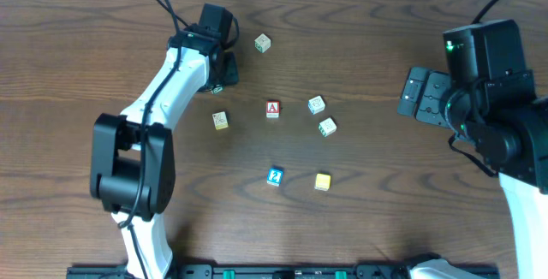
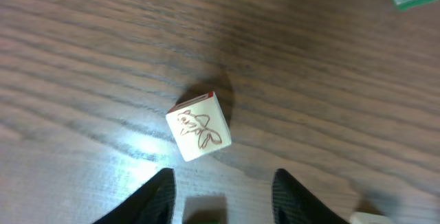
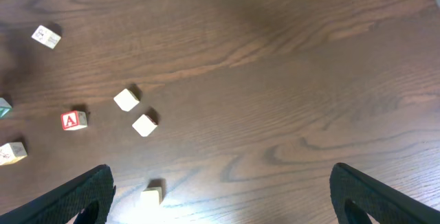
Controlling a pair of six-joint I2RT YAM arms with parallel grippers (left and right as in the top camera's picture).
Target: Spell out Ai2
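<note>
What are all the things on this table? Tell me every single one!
letter A block: one, red and cream, middle of the table.
blue block: one, blue, in front of the A; its mark looks like a 2.
yellow block: one, yellow, right of the blue one, apart.
drawing block: one, cream with a reddish drawing, left of the A.
pale blocks: two, cream, right of the A.
far block: one, cream and greenish, near the back.
table: one, dark brown wood.
left gripper: one, black, open, by the drawing block.
right gripper: one, black, open, right side.
</note>
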